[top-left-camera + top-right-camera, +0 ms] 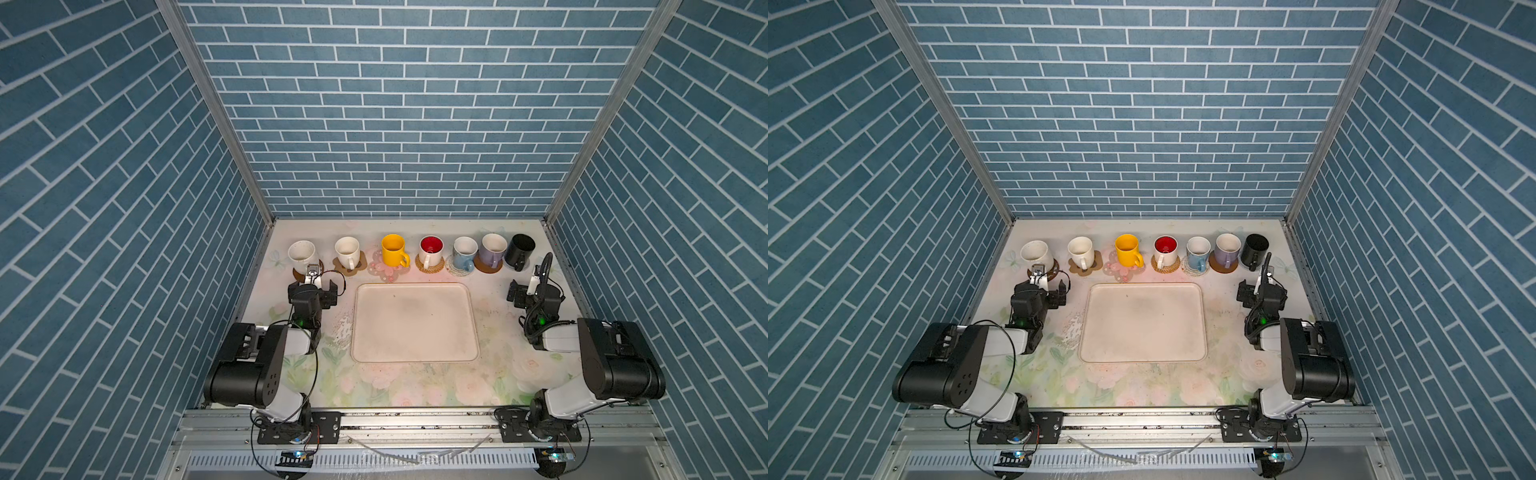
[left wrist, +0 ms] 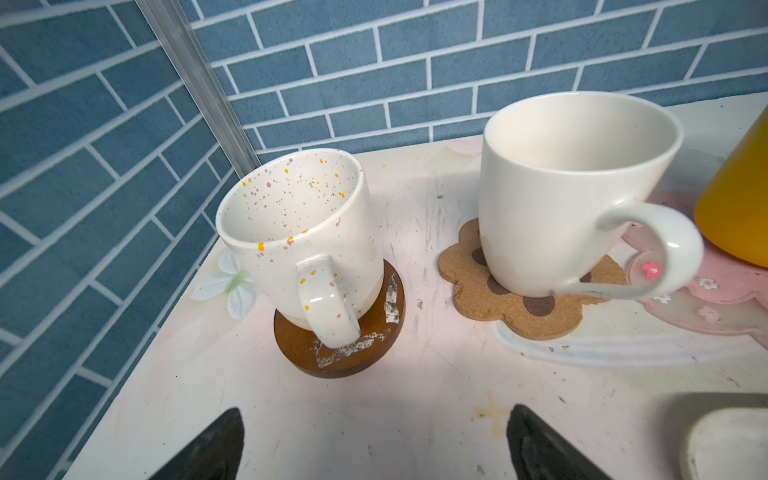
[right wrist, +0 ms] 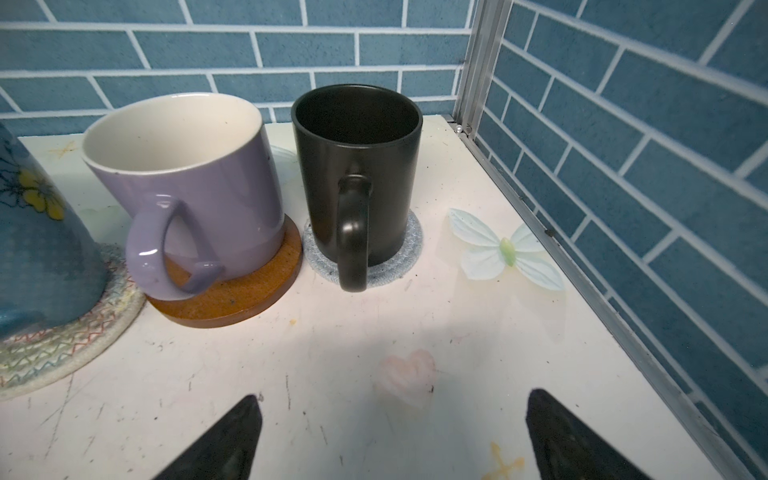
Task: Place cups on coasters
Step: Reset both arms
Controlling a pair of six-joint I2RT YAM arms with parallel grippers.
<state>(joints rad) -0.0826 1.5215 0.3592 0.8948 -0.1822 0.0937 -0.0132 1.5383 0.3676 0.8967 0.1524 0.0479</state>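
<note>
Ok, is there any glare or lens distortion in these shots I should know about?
Right wrist view: a glare spot on the lavender mug handle, and wide-angle warp makes it seem to lean. Left wrist view: a highlight on the speckled mug handle. Both top views: the brick walls fan outward; focus is sharp.

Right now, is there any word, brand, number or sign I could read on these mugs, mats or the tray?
None can be read.
Speckled mug: only coloured dots.
Light blue mug: a painted yellow flower, no letters.
Red-lined mug: a pale mark inside, too small to tell.
Tray: no lettering shows.
</note>
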